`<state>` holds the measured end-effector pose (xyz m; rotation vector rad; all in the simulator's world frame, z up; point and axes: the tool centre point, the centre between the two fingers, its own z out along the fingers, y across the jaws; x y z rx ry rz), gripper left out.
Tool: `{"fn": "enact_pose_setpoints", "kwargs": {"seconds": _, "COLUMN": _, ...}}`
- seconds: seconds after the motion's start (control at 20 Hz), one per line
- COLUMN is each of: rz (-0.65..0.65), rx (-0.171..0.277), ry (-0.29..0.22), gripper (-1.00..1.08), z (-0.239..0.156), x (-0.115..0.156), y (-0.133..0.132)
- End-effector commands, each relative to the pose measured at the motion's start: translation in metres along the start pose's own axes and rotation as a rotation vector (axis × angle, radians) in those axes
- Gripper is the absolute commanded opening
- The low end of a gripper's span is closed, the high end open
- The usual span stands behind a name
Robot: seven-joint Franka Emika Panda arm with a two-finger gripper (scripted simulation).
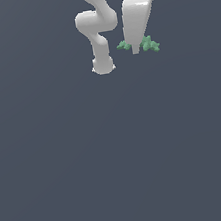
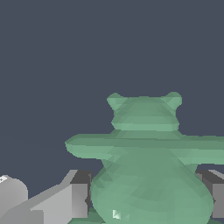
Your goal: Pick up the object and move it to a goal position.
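Now we judge the grasp step: end effector (image 1: 135, 51) fingers (image 2: 74, 199) flank the object (image 2: 148, 175), seemingly gripping it. Next move: lift, carry to goal.

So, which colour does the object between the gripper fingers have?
Pale green all over; the object shows best in the wrist view.

**A:** where's the arm (image 1: 98, 31) sitting right now?

**B:** top of the exterior view. White links bend in an S down to a rounded base, and the wrist comes in from the upper edge, tilted.

**A:** and the end effector (image 1: 135, 48)?

**B:** pointing down, narrowing to a tip. In the wrist view its two fingers (image 2: 78, 194) stand on either side of the object (image 2: 148, 175), pressed up against it, so it's clamped on.
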<state>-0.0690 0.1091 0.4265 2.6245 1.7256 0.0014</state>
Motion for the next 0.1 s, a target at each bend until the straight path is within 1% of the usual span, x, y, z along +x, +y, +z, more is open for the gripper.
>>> {"fn": "enact_pose_setpoints", "kwargs": {"seconds": 0.0, "rz": 0.001, "rx": 0.001, "ry": 0.000, "gripper": -1.00, "z": -0.0037, "x": 0.0003, "y": -0.0011}}
{"fn": "enact_pose_setpoints", "kwargs": {"seconds": 0.05, "rz": 0.001, "rx": 0.001, "ry": 0.000, "gripper": -1.00, "z": -0.0039, "x": 0.0003, "y": -0.0012}}
